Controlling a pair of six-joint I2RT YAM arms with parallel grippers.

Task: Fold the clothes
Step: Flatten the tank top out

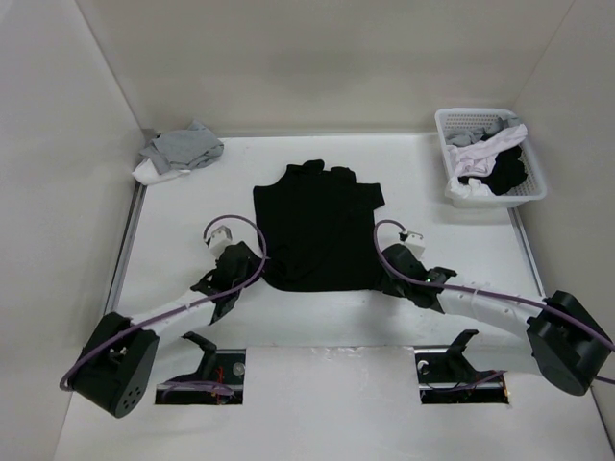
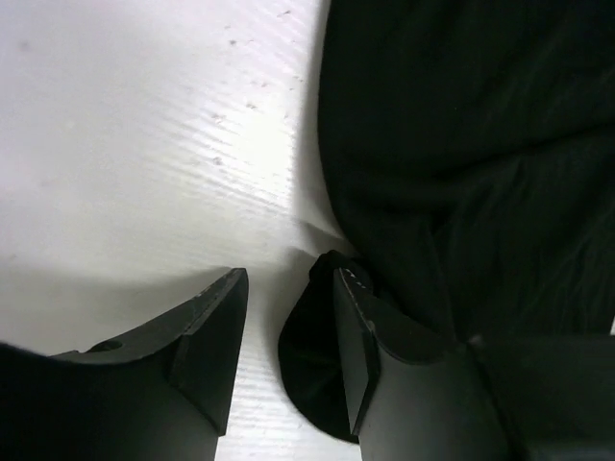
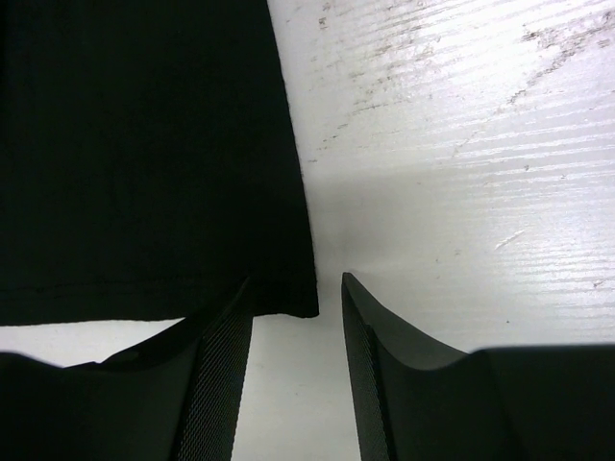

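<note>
Top external: soft black T-shirt (image 1: 317,226) spread on white table (image 1: 173,230); L fingers (image 2: 207,346), R fingers (image 3: 216,384) part-open, empty, at hem corners.

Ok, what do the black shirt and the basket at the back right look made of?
Black T-shirt: thin soft knit, likely cotton or a blend, matte; it lies limp with soft creases, and a stitched hem shows in the right wrist view. Basket: white rigid plastic, smooth, with moulded lattice walls.

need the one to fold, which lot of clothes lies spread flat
The black T-shirt in the centre, laid out flat. The grey garment is crumpled in the far left corner; the other garments are heaped in the white basket.
</note>
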